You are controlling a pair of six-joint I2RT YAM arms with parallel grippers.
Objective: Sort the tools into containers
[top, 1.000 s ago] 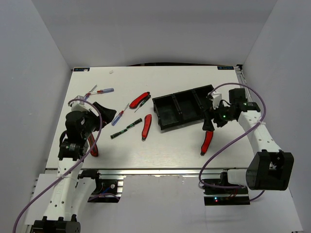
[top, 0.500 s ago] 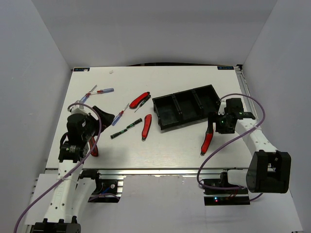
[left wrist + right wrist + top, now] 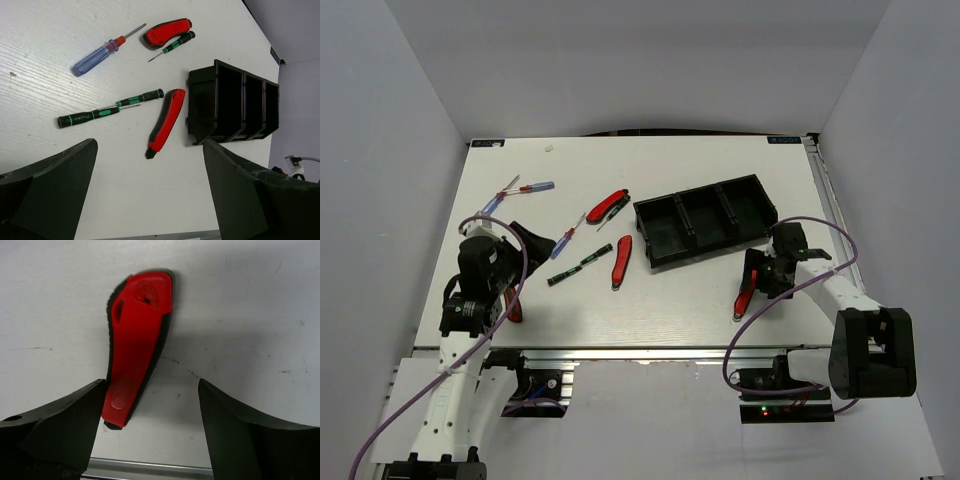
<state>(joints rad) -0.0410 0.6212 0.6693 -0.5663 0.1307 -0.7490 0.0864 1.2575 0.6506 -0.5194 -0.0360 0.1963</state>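
White table [image 3: 60, 30] bears red knives [image 3: 166, 117], thin screwdrivers [image 3: 95, 115]; black tray [image 3: 200, 110] alongside.

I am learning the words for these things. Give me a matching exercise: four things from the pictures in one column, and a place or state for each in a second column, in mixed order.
Things:
1. tray
2. blue screwdriver
3. right gripper
4. black screwdrivers

Place or state:
a. open, one finger on each side of a red knife
b. three compartments
c. two lying end to end, green marks
d. red collar next to the handle

Pairs: 1-b, 2-d, 3-a, 4-c
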